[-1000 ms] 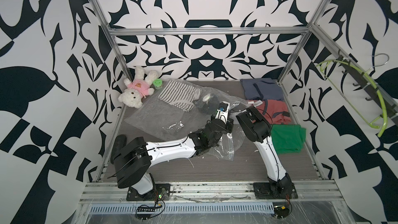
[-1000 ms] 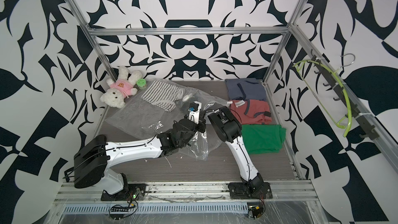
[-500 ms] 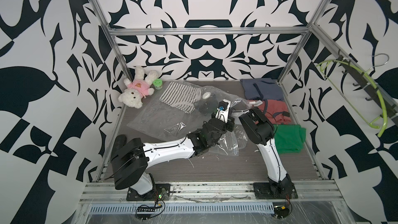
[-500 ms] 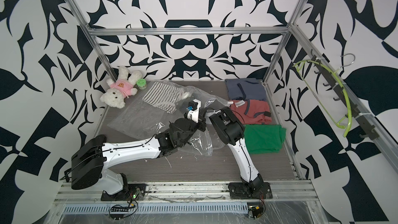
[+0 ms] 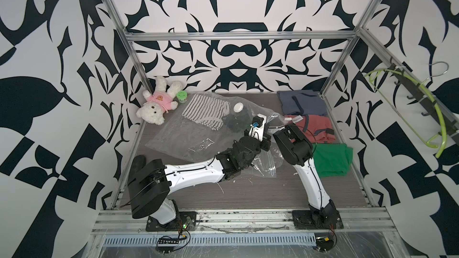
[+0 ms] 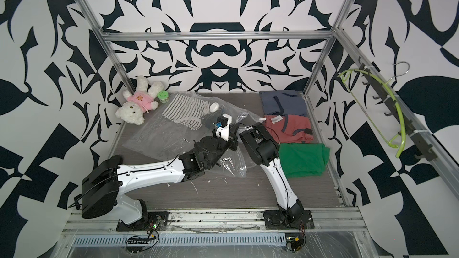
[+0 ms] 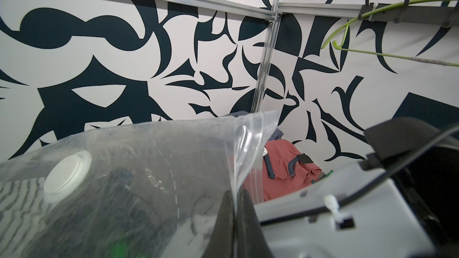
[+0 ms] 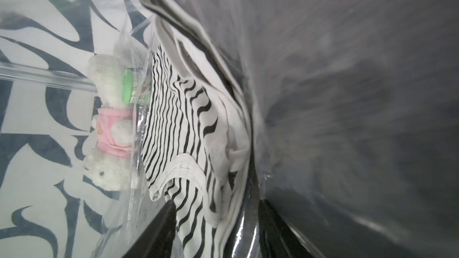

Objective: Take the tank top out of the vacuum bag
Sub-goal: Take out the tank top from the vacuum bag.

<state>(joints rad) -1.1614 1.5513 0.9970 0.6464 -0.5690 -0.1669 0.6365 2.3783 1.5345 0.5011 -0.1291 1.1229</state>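
The clear vacuum bag (image 5: 183, 137) (image 6: 159, 140) lies across the table's middle, its white valve (image 5: 238, 107) (image 7: 67, 177) facing up. Inside it, at the far left end, lies the black-and-white striped tank top (image 5: 203, 111) (image 6: 183, 112) (image 8: 178, 125). My left gripper (image 5: 264, 142) (image 7: 236, 192) is shut on the bag's zip-seal edge and holds the mouth raised. My right gripper (image 5: 232, 122) (image 8: 218, 207) is inside the bag. Its jaws stand apart, with a fold of the striped fabric between them.
A white teddy bear (image 5: 156, 105) in a pink top and a small green pot (image 5: 181, 95) sit at the back left, close to the bag. Blue (image 5: 301, 103), red (image 5: 313, 130) and green (image 5: 332, 160) garments lie along the right side. A green hanger (image 5: 422, 110) hangs on the right wall.
The left gripper has risen slightly. The right gripper has turned a little, and its jaws have narrowed a little.
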